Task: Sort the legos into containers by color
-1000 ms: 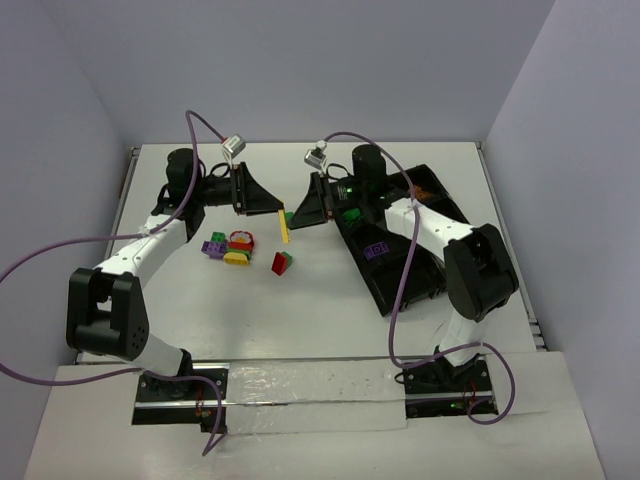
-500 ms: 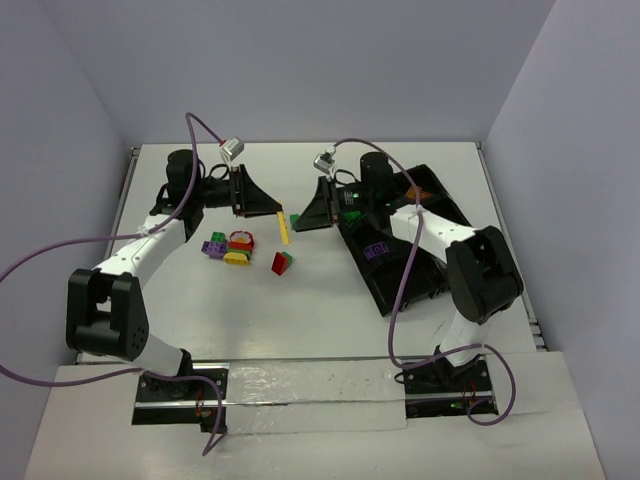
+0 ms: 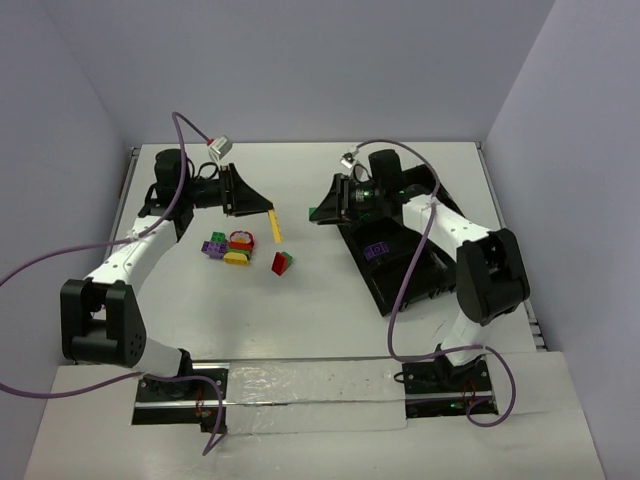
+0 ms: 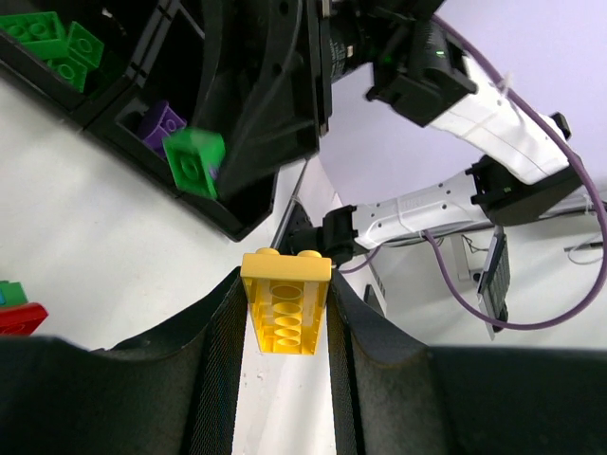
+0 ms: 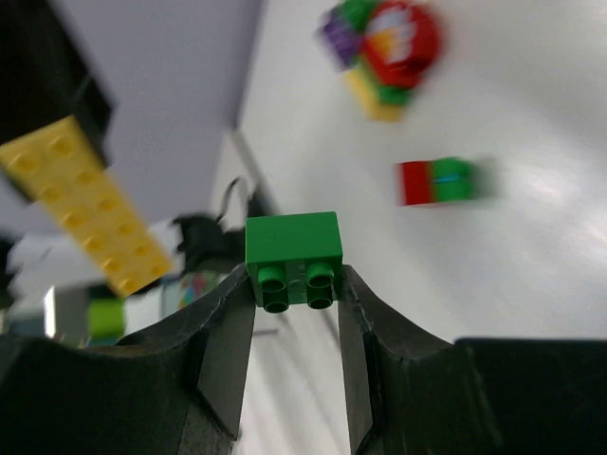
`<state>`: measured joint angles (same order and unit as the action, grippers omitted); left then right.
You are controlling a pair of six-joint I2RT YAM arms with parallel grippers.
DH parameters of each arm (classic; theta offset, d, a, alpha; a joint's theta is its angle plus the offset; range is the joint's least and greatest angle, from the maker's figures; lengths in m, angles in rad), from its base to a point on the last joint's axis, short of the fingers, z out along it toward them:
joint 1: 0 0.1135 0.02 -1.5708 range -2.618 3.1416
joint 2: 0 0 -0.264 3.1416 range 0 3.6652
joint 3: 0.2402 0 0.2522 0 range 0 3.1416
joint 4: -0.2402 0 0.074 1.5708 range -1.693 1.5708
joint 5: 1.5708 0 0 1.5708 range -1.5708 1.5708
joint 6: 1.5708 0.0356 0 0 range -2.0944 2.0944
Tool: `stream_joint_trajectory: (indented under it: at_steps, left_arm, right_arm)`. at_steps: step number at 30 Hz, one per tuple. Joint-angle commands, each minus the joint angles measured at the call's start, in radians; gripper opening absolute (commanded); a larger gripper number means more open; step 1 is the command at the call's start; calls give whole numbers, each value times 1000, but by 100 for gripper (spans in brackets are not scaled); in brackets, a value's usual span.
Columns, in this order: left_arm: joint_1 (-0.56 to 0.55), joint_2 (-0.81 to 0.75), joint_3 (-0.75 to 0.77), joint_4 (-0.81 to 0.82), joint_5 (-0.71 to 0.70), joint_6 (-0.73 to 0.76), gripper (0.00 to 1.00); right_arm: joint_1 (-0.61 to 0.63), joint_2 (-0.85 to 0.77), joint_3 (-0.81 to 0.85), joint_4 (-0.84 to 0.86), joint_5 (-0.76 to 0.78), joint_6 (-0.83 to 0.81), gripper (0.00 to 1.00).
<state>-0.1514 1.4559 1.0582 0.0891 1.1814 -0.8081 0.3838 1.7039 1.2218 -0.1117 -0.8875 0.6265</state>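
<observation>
My left gripper (image 3: 268, 211) is shut on a long yellow brick (image 3: 274, 226), which sits between its fingers in the left wrist view (image 4: 285, 301). My right gripper (image 3: 320, 212) is shut on a small green brick (image 5: 292, 248), held in the air just left of the black divided tray (image 3: 410, 275). That green brick also shows in the left wrist view (image 4: 194, 161). The tray's compartments hold green bricks (image 4: 52, 43) and a purple brick (image 3: 377, 250). A pile of purple, red, yellow and green bricks (image 3: 230, 247) lies on the table below the left gripper.
A red and green brick (image 3: 283, 262) lies alone on the table right of the pile. The two grippers face each other a short gap apart above the white table. Walls close in at the back and on both sides.
The two grippers have drawn apart. The right one moved right towards the tray with the green brick. The left one moved slightly left with the yellow brick.
</observation>
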Motion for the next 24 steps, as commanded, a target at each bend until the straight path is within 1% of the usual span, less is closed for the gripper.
stream_joint_trajectory:
  at_steps: [1, 2, 4, 5, 9, 13, 16, 19, 21, 22, 23, 24]
  left_arm:
    - [18, -22, 56, -67, -28, 56, 0]
    - [18, -15, 69, -85, -41, 71, 0]
    - [18, -7, 83, -142, -65, 95, 0]
    - [18, 1, 93, -157, -79, 104, 0]
    - [18, 23, 114, -200, -118, 117, 0]
    - [18, 32, 131, -243, -157, 133, 0]
    - [18, 27, 127, -268, -187, 142, 0]
    - [18, 20, 112, -281, -201, 147, 0]
    - [18, 17, 103, -278, -206, 146, 0]
    - [18, 15, 102, -278, -206, 144, 0]
    - [18, 15, 99, -272, -202, 143, 0]
    - [18, 16, 100, -275, -201, 143, 0]
  right_arm:
    - [-50, -89, 69, -267, 360, -99, 0]
    - [-56, -95, 80, -319, 552, -106, 0]
    - [-63, -92, 100, -392, 709, -114, 0]
    - [-67, -77, 127, -418, 812, -119, 0]
    - [-69, -10, 221, -474, 960, -139, 0]
    - [-71, 84, 332, -508, 1021, -156, 3]
    - [-73, 155, 380, -520, 1032, -183, 13]
    - [-79, 212, 424, -526, 1032, -191, 19]
    - [-80, 224, 433, -522, 1030, -197, 29]
    - [-80, 231, 438, -522, 1030, -201, 29]
    - [-81, 239, 445, -520, 1030, -211, 49]
    - [-82, 244, 453, -520, 1033, -218, 56]
